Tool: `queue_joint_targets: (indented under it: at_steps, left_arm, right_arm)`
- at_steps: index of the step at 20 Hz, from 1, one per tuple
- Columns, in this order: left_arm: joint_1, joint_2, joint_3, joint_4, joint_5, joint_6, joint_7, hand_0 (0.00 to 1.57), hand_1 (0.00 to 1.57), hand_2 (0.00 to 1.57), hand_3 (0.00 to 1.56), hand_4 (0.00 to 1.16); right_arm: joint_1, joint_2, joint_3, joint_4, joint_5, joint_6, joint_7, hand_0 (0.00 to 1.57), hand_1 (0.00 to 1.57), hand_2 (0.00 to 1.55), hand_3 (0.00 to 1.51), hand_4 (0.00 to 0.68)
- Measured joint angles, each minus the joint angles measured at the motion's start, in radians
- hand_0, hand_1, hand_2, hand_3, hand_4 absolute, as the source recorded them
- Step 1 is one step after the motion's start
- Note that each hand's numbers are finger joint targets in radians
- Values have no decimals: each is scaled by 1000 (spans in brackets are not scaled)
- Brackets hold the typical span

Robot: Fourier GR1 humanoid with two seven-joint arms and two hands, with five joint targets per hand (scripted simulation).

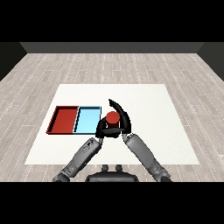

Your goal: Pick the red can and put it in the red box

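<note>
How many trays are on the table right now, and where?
2. The red tray lies at the table's left; the light blue tray sits directly to its right, beside the hands around the red can. None seem hidden.

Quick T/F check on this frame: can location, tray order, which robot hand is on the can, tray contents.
1. The red can sits inside the red tray. False: it is to the right of both trays, near the table's middle, between the two hands.
2. The red tray lies left of the light blue tray, side by side. True.
3. The right robot hand curls round the can. True.
4. The left robot hand rests far from the can at the table's left edge. False: it is right beside the can, at its lower left.
5. The light blue tray holds a can. False: nothing shows inside it.
</note>
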Motion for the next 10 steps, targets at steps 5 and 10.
queue_joint_targets:
  at_steps: [5, 10]
  left_arm:
    - [2, 1, 13, -16, -14, -8, 23, 1571, 1571, 1571, 1497, 1139]
    - [0, -3, 34, -12, -26, -28, 3, 1571, 1571, 1571, 1488, 1137]
  right_arm:
    - [15, 0, -13, -29, 13, -21, 22, 0, 0, 0, 0, 0]
    - [28, -2, -55, -47, 33, 13, 25, 0, 0, 0, 0, 0]
